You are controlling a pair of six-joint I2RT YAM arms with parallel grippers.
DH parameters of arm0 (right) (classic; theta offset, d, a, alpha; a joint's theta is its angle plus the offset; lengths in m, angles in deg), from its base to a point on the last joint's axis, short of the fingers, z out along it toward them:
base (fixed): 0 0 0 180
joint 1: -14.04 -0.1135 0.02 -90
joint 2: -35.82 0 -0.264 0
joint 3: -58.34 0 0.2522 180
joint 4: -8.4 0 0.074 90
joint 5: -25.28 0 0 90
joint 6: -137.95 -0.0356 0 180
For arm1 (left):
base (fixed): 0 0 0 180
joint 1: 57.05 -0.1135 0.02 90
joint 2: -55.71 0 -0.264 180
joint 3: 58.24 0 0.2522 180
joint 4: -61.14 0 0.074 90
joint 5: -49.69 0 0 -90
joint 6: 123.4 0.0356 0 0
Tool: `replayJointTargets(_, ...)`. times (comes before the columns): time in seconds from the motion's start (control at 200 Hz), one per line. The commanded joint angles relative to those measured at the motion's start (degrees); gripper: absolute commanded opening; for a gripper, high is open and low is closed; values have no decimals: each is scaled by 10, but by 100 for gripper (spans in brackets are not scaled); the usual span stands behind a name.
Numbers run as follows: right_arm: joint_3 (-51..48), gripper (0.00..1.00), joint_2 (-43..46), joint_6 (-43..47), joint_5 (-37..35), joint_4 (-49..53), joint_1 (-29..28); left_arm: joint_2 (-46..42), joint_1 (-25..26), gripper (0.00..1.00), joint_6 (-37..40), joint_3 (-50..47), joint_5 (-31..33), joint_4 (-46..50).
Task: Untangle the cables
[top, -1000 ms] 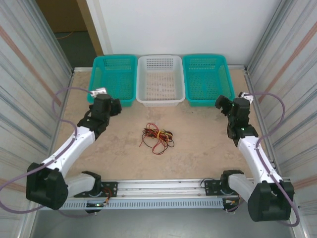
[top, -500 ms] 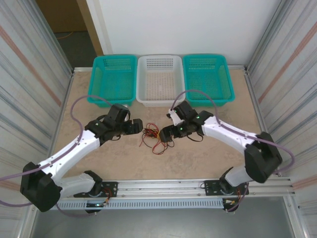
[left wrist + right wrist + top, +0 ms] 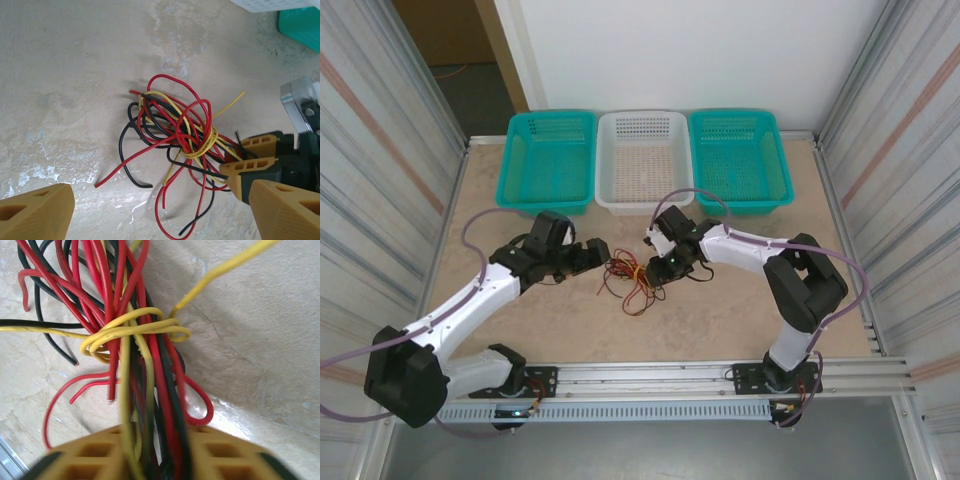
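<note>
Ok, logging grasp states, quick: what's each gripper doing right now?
Left gripper: open, holding nothing.
Right gripper: closed on the cables.

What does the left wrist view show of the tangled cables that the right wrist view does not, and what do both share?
Left wrist view: the whole bundle of thin red, yellow and black cables with its loose ends, the right gripper closed on its right side, the left gripper open, a teal plastic basket corner. Right wrist view: strands running between its own orange fingers, close up. Both: the yellow wire loop wrapped round the strands, and the beige stone-look table.
</note>
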Motion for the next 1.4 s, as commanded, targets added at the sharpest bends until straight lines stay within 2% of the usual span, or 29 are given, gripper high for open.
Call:
replayJointTargets(0.0,8,7,4,7,8,-3,4,9,-21,91,-24,-10,-52,-42)
replayJointTargets(0.07,6,0,25,6,2,-3,4,15,-32,91,-24,-11,-73,-56)
replayJointTargets(0.21,12,0,85,2,11,5,4,10,-43,99,-11,-20,-113,-93)
replayJointTargets(0.401,47,0,154,4,37,43,2,4,-92,99,-33,-56,-256,-219)
replayJointTargets(0.541,81,0,173,6,65,59,-5,22,-111,99,-47,-41,-340,-267)
replayJointTargets(0.661,109,0,167,7,75,71,-14,23,-96,99,-74,-40,-371,-328)
replayJointTargets(0.792,118,0,168,5,83,67,-15,13,-89,99,-97,-62,-376,-370)
replayJointTargets(0.857,121,0,168,3,92,65,-16,9,-88,93,-99,-72,-376,-377)
replayJointTargets(0.997,124,0,167,-3,101,58,-16,14,-87,70,-118,-82,-396,-410)
replayJointTargets(1.157,125,0,163,-10,107,47,-16,16,-85,68,-141,-89,-403,-452)
replayJointTargets(1.298,126,0,162,-19,118,36,-17,12,-85,47,-138,-87,-400,-452)
replayJointTargets(1.338,125,0,163,-22,118,34,-16,13,-86,44,-137,-85,-401,-449)
replayJointTargets(1.368,125,0,163,-22,116,33,-16,13,-86,44,-136,-84,-403,-447)
replayJointTargets(1.398,125,0,163,-23,115,33,-15,11,-89,50,-135,-84,-404,-445)
